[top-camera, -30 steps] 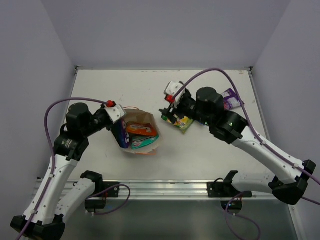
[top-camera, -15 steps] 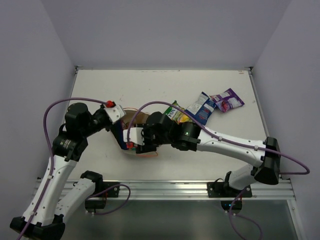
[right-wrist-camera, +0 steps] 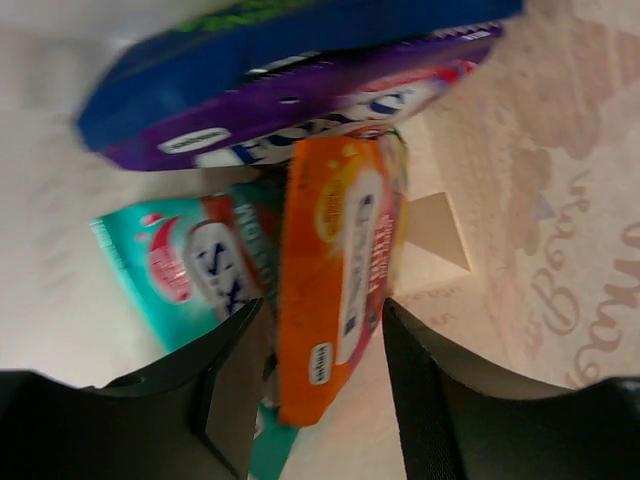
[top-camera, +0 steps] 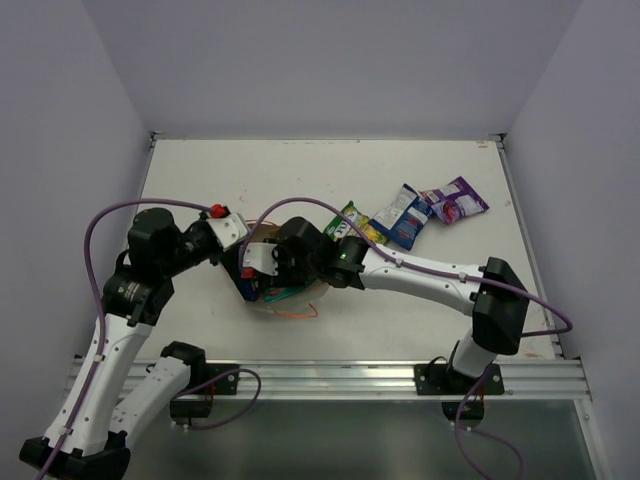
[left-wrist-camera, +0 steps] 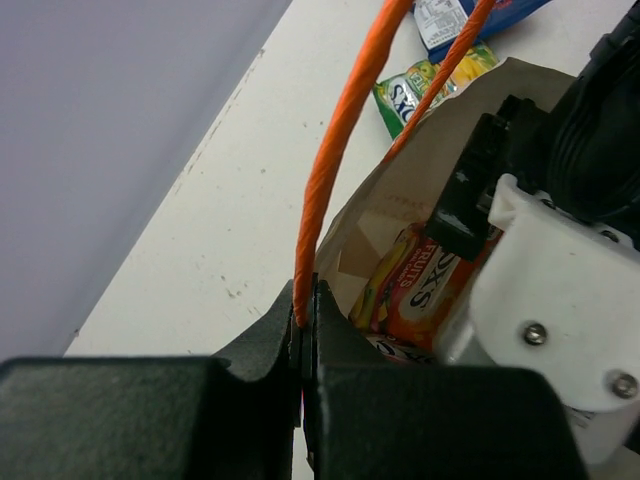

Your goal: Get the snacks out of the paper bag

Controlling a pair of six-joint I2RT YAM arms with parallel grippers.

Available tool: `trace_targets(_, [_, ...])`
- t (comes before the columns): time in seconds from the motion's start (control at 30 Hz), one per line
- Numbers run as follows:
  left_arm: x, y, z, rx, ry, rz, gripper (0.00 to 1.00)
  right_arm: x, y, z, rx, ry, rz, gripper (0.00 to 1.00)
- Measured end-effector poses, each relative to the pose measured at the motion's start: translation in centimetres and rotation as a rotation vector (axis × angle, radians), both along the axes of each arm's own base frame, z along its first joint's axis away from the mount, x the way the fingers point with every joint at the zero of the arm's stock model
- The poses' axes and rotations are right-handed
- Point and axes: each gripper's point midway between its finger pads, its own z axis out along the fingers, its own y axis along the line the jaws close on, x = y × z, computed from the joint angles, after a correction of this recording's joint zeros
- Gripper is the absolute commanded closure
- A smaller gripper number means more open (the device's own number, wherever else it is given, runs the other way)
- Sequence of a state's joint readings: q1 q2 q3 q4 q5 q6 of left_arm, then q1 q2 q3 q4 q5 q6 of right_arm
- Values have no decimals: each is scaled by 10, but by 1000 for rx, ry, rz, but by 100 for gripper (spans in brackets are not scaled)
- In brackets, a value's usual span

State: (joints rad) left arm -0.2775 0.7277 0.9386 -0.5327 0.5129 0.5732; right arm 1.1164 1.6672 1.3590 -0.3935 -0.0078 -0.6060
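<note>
Where right claw (right-wrist-camera: 320,345) straddles orange packet (right-wrist-camera: 335,260), purple packet (right-wrist-camera: 300,105) overhangs.

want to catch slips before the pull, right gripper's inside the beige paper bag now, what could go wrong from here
1. The right gripper straddles the glossy orange foil packet with its jaws open. The teal packet lies right beside one finger and could get pinched along with it.
2. The left gripper is shut on only the thin orange loop handle of the beige paper bag. A hard pull might tear the handle or drag the bag.
</note>
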Motion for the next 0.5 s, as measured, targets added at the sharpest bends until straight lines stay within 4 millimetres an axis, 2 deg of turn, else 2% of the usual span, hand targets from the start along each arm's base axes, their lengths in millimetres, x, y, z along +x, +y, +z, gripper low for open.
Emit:
trace_targets(0.23, [-1, 0, -1, 0, 1, 0, 100, 22, 5, -12, 24, -31, -77, 47])
trace_targets(0.5, [-2, -2, -3, 8, -6, -19, 100, 33, 10, -50, -13, 11, -130, 46])
